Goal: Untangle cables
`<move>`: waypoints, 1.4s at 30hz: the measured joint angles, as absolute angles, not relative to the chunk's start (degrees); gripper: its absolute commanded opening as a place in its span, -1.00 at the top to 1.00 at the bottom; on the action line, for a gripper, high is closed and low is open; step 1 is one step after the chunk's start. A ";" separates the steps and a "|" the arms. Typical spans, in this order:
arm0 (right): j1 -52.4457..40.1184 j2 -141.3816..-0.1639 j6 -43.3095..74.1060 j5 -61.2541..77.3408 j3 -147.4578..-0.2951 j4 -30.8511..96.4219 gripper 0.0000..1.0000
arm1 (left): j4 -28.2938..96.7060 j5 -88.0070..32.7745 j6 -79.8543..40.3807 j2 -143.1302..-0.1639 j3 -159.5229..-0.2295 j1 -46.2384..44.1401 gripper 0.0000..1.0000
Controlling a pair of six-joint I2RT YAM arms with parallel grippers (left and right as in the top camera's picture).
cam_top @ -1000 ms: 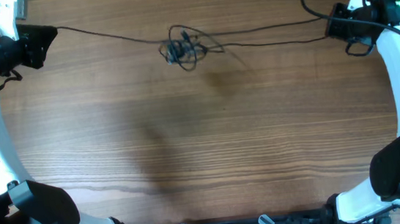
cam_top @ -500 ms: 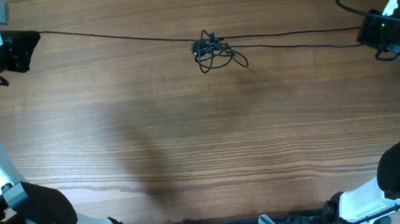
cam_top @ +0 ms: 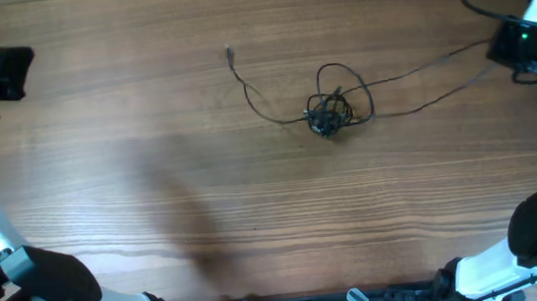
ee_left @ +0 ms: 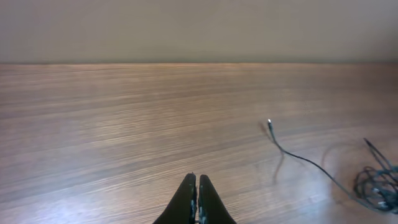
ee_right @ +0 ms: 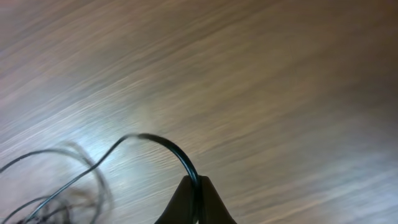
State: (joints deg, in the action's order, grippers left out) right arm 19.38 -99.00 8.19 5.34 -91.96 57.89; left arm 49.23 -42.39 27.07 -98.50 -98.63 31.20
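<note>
Overhead view: we see thin black flexible cables (cam_top: 335, 104) bunched into a small dark knot (cam_top: 323, 121) of loops on a brown wood-grain table (cam_top: 156, 211). Our right gripper (ee_right: 194, 190) has its two black fingers pinching a strand. The strand curves out of the fingertips and runs slack ahead to the knot. Our left gripper (ee_left: 198, 198) has its fingers pressed together on nothing. A loose cable tail with a small plug end (ee_left: 269, 122) lies ahead of it and to its right, well apart, with the knot farther off on that side.

We judge the risk to be this: with only one side held, a pull from the right gripper would drag the whole knot along the table, or cinch its loops tighter, rather than open it. The left gripper must spread its fingers to take the tail, and a thin cord lying flat on wood could slip from a shallow pinch.
</note>
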 measured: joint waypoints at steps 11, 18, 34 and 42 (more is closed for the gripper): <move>0.67 -99.00 7.88 13.78 -91.96 51.99 0.91 | 50.24 -42.87 26.46 -98.32 -98.63 17.10 0.45; -1.91 -99.00 8.29 15.99 -91.96 51.96 0.91 | 51.09 -42.89 26.46 -98.35 -98.63 8.23 0.46; -14.96 -106.30 8.10 21.02 -92.03 45.87 0.21 | 51.29 -42.65 26.44 -100.25 -98.63 3.16 0.58; -14.81 -107.48 13.87 9.28 -92.25 59.68 0.14 | 51.94 -39.55 26.44 -100.25 -98.63 3.16 0.57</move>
